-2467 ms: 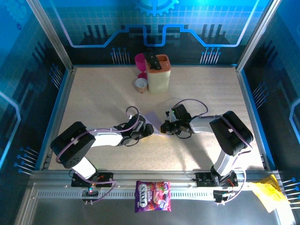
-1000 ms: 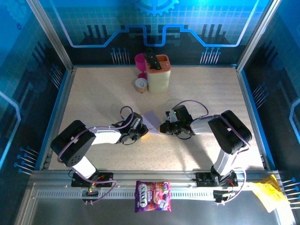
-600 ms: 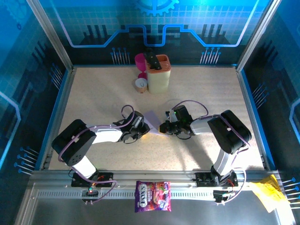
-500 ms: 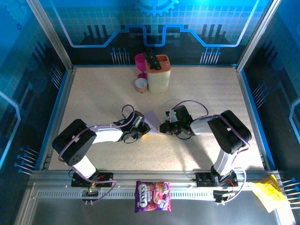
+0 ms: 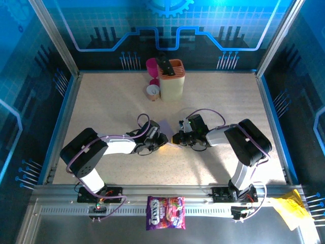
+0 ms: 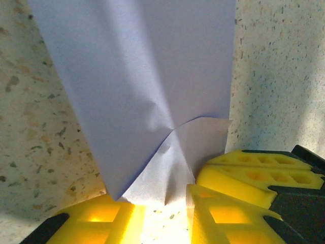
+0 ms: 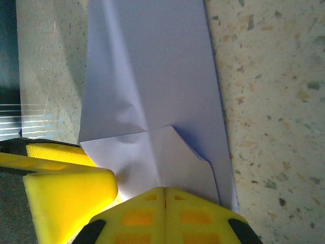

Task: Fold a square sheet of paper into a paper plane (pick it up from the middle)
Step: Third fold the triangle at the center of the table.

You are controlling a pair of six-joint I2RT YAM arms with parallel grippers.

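The paper (image 6: 147, 76) is pinched at frame bottom by the right gripper (image 7: 137, 190), jaws clenched; the left gripper (image 6: 152, 203) is seen with jaws slightly parted about its corner.

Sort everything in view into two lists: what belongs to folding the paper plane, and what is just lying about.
In the job: lilac paper, part-folded; left pincer; right pincer.
Lying about: sweets bag; yellow crumpled paper; cream holder; pink cup.

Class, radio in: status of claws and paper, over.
Copy: left claw open astride lilac paper; right claw shut at its folded end. Paper part-folded. Nothing in the way.
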